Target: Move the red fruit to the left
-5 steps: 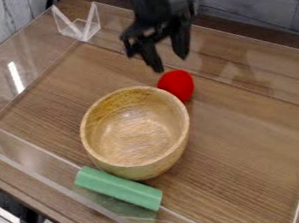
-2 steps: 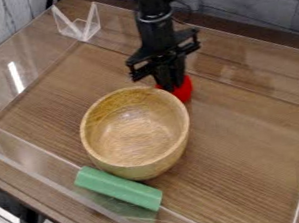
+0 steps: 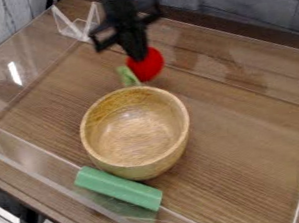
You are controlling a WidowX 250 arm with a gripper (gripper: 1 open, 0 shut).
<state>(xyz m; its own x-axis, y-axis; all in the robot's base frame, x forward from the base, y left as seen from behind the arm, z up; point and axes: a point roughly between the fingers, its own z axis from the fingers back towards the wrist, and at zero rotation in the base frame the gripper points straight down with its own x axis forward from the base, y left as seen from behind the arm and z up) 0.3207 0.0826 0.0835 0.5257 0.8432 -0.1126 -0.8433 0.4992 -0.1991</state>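
Green block [image 3: 118, 189] nearest; touching the wooden bowl [image 3: 138, 163] behind it or just short, cannot tell. Just past the bowl's far rim: red fruit [image 3: 147, 63], top hidden by gripper [image 3: 136, 55], which is clamped on it. Gripper blurred, fingertips indistinct; arm [image 3: 123, 1] cut off at top edge.

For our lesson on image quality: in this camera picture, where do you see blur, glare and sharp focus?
Camera view: the gripper and fruit are smeared by motion blur; the bowl and green block look sharp; pale glare streaks the clear wall at left; the lighting is soft and the shadows are faint.
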